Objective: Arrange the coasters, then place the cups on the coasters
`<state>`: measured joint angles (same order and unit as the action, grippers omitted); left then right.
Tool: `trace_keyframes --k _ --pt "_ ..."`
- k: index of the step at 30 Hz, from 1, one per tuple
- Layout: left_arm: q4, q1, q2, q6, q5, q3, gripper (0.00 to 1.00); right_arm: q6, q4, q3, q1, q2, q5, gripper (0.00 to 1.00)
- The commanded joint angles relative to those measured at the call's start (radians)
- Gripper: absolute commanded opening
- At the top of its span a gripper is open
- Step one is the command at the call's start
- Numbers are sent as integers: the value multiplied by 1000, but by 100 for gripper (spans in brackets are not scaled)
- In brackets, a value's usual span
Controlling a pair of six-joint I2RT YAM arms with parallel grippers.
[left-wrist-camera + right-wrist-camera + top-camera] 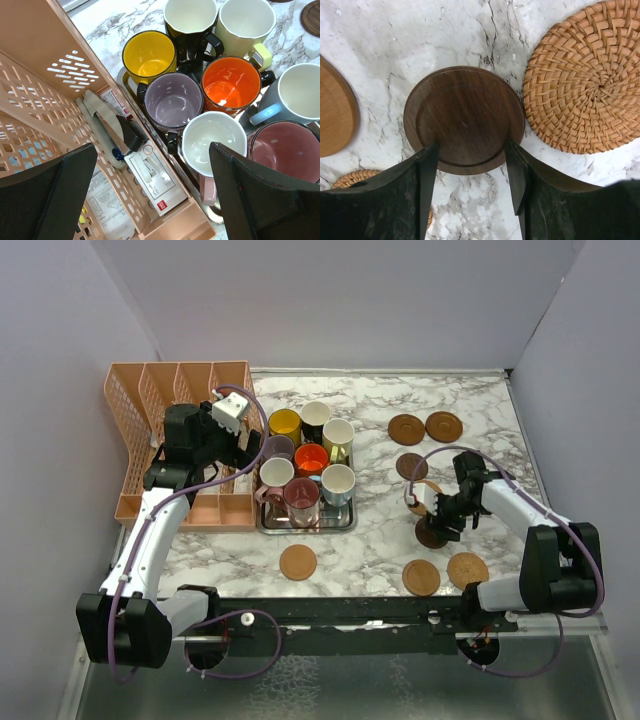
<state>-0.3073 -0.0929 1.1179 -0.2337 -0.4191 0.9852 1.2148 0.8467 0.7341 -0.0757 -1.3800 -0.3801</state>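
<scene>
Several cups stand packed on a steel tray (306, 528): yellow (148, 55), black (192, 20), cream (245, 20), purple (173, 100), orange (231, 82), light blue (305, 92), pink-white (214, 142), maroon (287, 152). My left gripper (152, 200) hangs wide open over the tray's left edge, holding nothing. My right gripper (472, 150) is open, its fingertips (431, 155) flanking the near rim of a dark brown coaster (465, 112) lying flat on the marble. Other coasters lie around it: woven (585, 75), tan (335, 110), and more (406, 427) (443, 425) (297, 562) (467, 569).
A pink slotted organiser (170, 400) with packets inside stands along the left, touching the tray. Grey walls close in the table at the back and sides. Two more coasters (411, 466) (420, 577) lie near the right arm.
</scene>
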Motion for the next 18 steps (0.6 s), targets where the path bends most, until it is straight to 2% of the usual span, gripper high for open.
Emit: trace_keyframes --k 1,9,14,18 --pt "18 4 -16 3 -24 -3 99 34 11 -44 21 -10 90 53" --pt "18 4 -24 -6 -22 -15 99 73 -43 -47 123 -4 159 40" --pt "20 4 -28 -9 -22 -17 99 112 -80 -4 230 -55 179 39" --pt "19 4 -29 -11 -22 -19 99 81 -152 35 281 -126 183 39"
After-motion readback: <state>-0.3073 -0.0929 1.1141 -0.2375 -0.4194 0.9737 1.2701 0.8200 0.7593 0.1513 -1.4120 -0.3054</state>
